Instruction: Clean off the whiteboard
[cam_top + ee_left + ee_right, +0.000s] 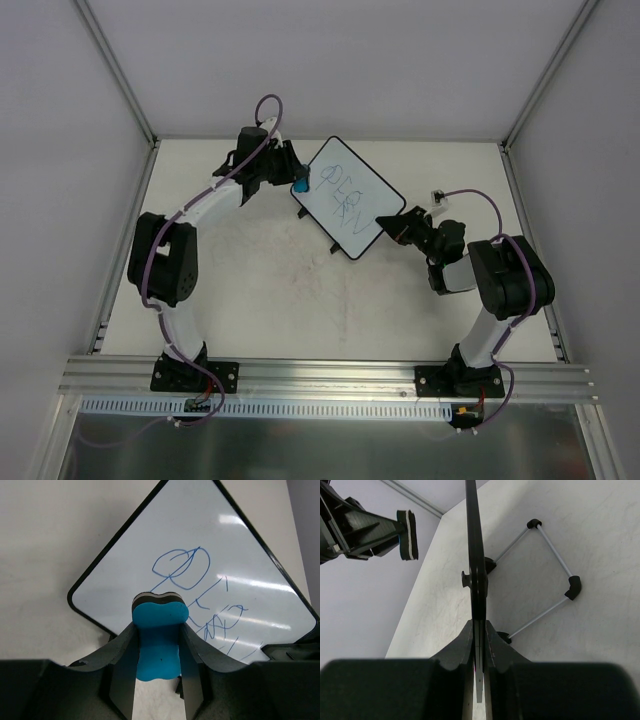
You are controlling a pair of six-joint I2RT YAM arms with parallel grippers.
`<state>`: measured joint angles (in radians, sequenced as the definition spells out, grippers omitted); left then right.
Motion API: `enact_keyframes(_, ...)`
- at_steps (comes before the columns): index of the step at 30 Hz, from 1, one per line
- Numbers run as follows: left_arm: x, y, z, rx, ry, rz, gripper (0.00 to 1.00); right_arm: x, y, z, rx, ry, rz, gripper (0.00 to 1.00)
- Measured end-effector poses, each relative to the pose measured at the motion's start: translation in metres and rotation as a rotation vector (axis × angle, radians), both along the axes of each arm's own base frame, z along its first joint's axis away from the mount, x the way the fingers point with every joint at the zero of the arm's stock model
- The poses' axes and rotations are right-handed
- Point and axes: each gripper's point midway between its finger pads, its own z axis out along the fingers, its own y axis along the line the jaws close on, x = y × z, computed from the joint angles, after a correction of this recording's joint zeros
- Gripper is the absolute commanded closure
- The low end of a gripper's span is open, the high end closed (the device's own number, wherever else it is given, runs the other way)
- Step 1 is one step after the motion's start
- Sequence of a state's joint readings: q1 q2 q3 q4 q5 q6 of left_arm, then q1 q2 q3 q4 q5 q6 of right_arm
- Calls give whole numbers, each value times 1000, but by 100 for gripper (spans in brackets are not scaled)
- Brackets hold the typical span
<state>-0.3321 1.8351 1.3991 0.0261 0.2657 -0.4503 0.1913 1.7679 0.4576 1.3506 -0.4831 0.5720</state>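
The whiteboard [350,195] is white with a thin black rim and blue scribbles [345,195] across its middle. It stands tilted on its wire stand. My right gripper [392,222] is shut on its right edge; the right wrist view shows the board [475,555] edge-on between the fingers. My left gripper [297,183] is shut on the blue bone-shaped eraser [301,185] at the board's left edge. In the left wrist view the eraser [159,640] sits over the board [150,555] just below the scribbles [200,595]. Whether it touches the surface I cannot tell.
The board's wire stand [555,560] with black corner caps rests on the table behind the board. Grey walls and metal rails [120,70] enclose the table.
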Motion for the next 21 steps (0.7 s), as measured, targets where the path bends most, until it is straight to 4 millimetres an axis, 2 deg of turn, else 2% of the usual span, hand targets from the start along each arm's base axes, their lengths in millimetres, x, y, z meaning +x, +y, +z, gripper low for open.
enact_keyframes(10, 47, -24, 14, -65, -150, -47, 100, 2, 2, 1, -2, -5, 5, 100)
enact_keyframes(18, 77, -32, 22, -49, -239, -55, 100, 1, 3, 1, -4, -7, 8, 100)
enact_keyframes(21, 84, -34, 17, -40, -246, -61, 100, 1, 4, 1, -4, -7, 9, 100)
